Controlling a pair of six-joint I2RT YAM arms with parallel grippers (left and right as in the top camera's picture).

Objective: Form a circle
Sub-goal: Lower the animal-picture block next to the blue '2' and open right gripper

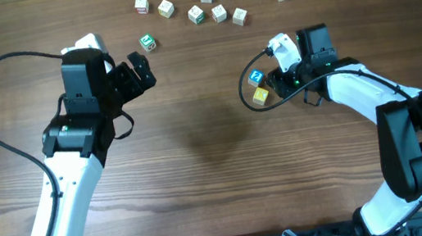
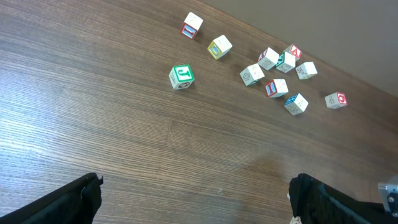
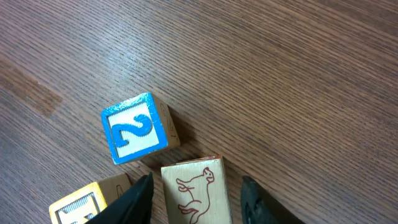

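At far left the left tool [image 1: 142,70] hangs over the bare tabletop [image 1: 217,158], jaws spread wide, nothing between them. Just beyond it a green-faced cube [image 1: 148,42] sits alone; further right, along the far edge, lies a loose scatter of cubes [image 1: 219,13] in no ring. The start of the circle is right of centre: a blue-faced cube [image 1: 256,77], a yellow cube [image 1: 261,94] just beside it, and a cream cube [image 3: 193,180] between the fingers of the right tool [image 3: 198,199]. A sliver of wood grain shows on each side of that cube, so the tool looks released, not clenched. These cubes are probably light, stiff and smooth-faced — take 2 opposite flat faces squarely, since a corner pinch would likely spin one into its neighbours.
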